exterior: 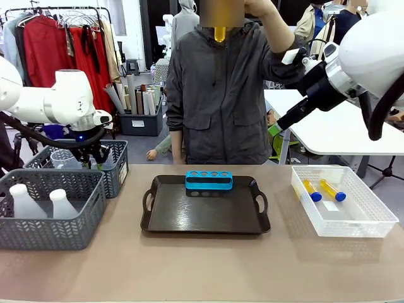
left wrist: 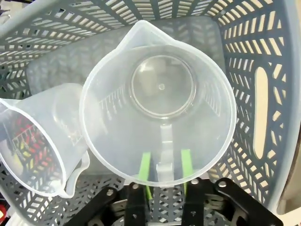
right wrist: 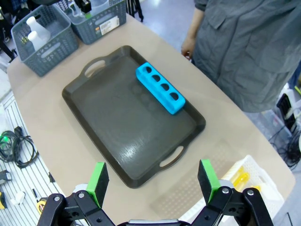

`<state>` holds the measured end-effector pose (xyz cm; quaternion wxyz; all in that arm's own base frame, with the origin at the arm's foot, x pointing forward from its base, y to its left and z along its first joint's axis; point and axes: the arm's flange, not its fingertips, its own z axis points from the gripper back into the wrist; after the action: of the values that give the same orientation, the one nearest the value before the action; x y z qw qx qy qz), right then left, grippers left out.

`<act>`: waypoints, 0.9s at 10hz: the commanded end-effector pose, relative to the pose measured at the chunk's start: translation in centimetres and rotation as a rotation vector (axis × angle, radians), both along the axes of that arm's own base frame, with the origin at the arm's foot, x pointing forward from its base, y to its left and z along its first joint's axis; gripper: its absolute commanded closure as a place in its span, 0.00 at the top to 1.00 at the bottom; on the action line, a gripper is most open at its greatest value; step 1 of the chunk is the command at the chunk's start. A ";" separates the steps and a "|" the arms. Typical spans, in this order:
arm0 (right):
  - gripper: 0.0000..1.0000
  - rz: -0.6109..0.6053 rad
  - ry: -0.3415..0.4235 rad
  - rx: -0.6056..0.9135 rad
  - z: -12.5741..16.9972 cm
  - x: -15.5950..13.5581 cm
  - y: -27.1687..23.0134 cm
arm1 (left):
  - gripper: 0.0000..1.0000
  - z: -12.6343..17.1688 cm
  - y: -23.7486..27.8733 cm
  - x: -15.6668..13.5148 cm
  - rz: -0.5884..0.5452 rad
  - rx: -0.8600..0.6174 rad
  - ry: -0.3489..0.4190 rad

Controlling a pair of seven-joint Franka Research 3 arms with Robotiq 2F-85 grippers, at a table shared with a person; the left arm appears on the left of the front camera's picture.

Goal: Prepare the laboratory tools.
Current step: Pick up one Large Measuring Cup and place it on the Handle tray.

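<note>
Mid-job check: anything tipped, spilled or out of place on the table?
No: in the grey mesh basket, a second clear beaker sits upright beside the measuring beaker whose handle the left gripper straddles. No spill visible; the blue tube rack stands upright.

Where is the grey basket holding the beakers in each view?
Front view: grey mesh basket at far left, behind the basket of white bottles.
Left wrist view: its walls surround two clear measuring beakers.
Right wrist view: at the top edge, left of centre.
Shared landmark: those beakers inside it.

tray [exterior: 202, 218] front bare, rack [exterior: 209, 180] at its back; baskets [exterior: 50, 230] left
</note>
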<state>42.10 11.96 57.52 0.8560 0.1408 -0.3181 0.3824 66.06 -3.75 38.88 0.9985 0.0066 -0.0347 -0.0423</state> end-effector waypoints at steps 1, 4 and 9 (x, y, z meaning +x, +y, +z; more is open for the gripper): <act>1.00 0.007 0.002 0.016 0.0 0.1 0.0 | 0.00 0.1 0.0 -1.2 0.005 0.015 -0.003; 1.00 0.007 0.002 0.016 0.0 0.1 0.0 | 0.00 2.1 0.5 -2.1 -0.028 0.009 -0.012; 1.00 0.007 0.002 0.016 0.0 0.1 0.0 | 0.00 13.4 -2.0 -7.8 -0.214 0.050 -0.203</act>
<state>42.11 11.96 57.50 0.8562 0.1407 -0.3179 0.3823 60.52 -5.34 51.63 0.9863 0.0261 -0.1163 -0.1141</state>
